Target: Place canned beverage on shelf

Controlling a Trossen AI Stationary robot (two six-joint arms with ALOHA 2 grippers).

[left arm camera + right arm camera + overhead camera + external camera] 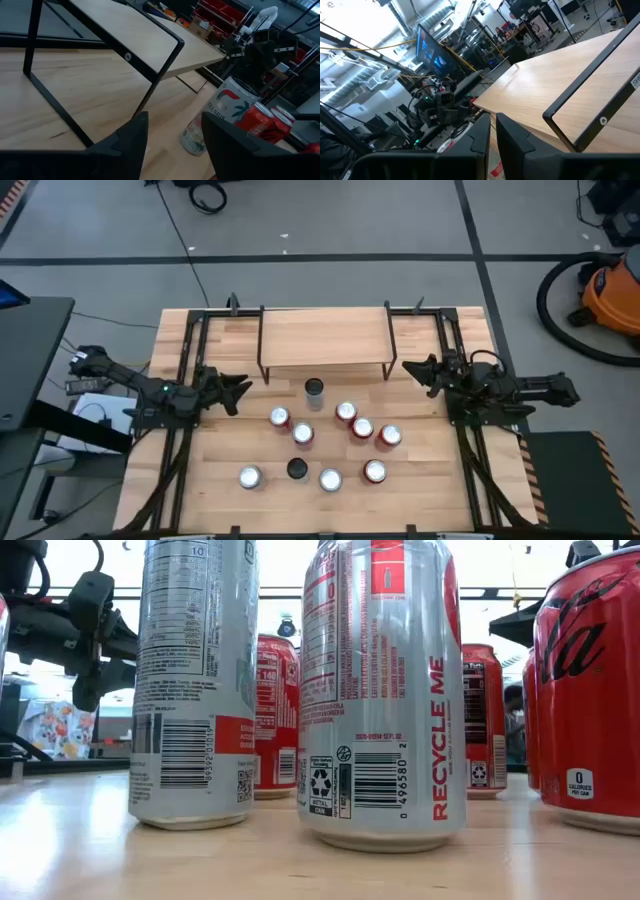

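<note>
The shelf point(325, 338), a light-wood board on thin black legs, stands at the table's far middle. Just in front of it stands a tall silver can point(314, 393), the white tall can point(220, 117) of the left wrist view. Several red cans point(362, 428) and silver-topped cans point(250, 477) stand upright nearer the front. My left gripper point(240, 390) hovers open left of the tall can, by the shelf's left front leg, its fingers point(135, 137) apart with nothing between them. My right gripper point(410, 368) is shut and empty by the shelf's right front leg, fingers point(482, 135) together.
Black frame rails point(185, 380) run along both sides of the table under the arms. Close to the low camera stand a silver can point(195, 680), a second silver can point(380, 690) and a red one point(590, 690). The shelf's black legs point(45, 95) stand near my left gripper.
</note>
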